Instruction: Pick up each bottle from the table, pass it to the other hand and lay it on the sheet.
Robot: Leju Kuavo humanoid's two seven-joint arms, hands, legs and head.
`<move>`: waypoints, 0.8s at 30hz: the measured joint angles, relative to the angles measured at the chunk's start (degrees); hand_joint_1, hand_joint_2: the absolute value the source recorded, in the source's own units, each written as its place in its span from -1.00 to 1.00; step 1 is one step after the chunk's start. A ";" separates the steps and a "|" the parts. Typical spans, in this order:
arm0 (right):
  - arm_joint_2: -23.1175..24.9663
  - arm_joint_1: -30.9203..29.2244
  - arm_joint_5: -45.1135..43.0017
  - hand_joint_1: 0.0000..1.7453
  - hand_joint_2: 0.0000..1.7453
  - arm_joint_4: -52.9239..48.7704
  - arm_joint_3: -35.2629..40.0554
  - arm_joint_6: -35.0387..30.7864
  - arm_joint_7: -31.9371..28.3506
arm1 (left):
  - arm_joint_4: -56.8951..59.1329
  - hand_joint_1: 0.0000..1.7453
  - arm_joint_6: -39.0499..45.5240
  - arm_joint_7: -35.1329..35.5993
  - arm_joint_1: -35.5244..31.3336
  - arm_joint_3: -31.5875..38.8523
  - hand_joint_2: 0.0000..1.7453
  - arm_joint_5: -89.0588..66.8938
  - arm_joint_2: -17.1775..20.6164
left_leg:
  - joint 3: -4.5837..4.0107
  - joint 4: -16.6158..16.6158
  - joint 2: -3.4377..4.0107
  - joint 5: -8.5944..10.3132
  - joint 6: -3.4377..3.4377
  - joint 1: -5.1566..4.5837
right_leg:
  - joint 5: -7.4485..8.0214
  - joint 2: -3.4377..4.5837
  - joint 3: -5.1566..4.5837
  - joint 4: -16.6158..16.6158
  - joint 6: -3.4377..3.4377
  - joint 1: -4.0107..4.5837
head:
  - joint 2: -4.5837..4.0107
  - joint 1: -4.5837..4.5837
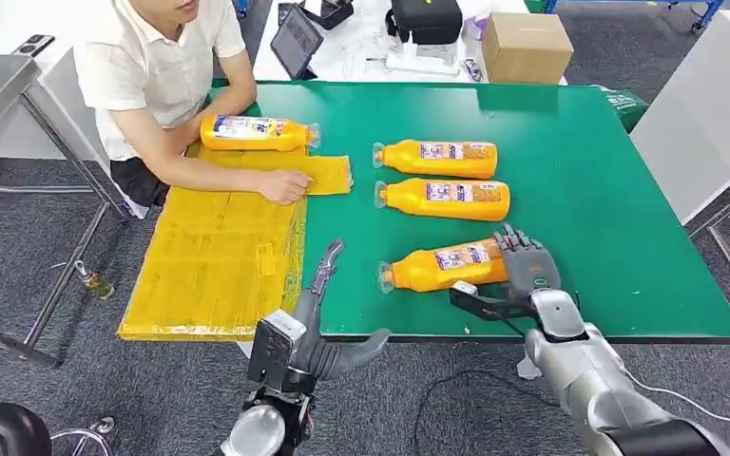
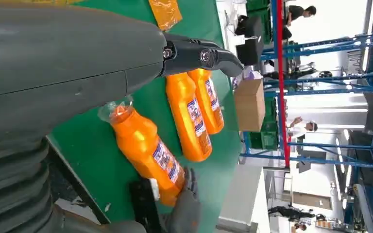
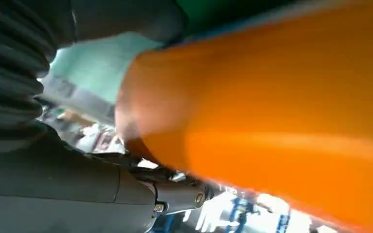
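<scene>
— Since the nearest orange bottle (image 1: 442, 265) lies at lower centre with its base rightward, is the right hand (image 1: 523, 275) wrapped round that end?

— Yes, gripping it; the left hand (image 1: 320, 318) waits spread and empty just left.

— Room?

— Table edge (image 1: 532, 337) close below; yellow sheet (image 1: 219, 256) lies left, partly under a person's hand (image 1: 283, 185).

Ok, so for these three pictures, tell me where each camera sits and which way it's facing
Head view: high on the robot, looking forward and down at the green table; both arms show.
Left wrist view: behind the left hand, looking across the table on its side.
Right wrist view: behind the right hand, pressed close to the nearest bottle.
Shared: all three show the nearest bottle; head and left wrist views also show the right hand gripping its base.
</scene>
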 measured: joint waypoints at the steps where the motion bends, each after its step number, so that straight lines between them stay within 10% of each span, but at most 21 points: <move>1: -0.18 0.15 -0.72 1.00 1.00 0.00 -0.02 -0.09 -1.16 | 0.00 -1.00 -0.02 -0.04 -0.08 0.00 1.00 0.05 0.00 | 0.00 0.00 0.00 0.00 0.00 0.00 | 0.00 0.00 -0.01 0.00 0.00 0.00 | 0.00 0.02; 12: -0.44 6.19 -24.27 1.00 1.00 -1.66 -5.38 1.01 -27.16 | 0.52 -1.00 -0.15 -2.25 -1.44 -1.49 1.00 0.74 0.00 | 0.07 0.00 0.01 -0.19 -0.10 0.02 | -0.06 0.05 0.01 0.00 -0.02 0.02 | 0.00 -0.04; 24: 0.26 9.62 -29.75 1.00 1.00 -3.76 -7.82 0.40 -29.69 | 1.11 -1.00 0.52 -3.69 -1.74 -2.32 1.00 2.27 0.00 | 0.17 0.00 0.03 -0.21 -0.12 0.02 | -0.06 0.08 0.06 -0.01 -0.02 0.02 | 0.00 -0.02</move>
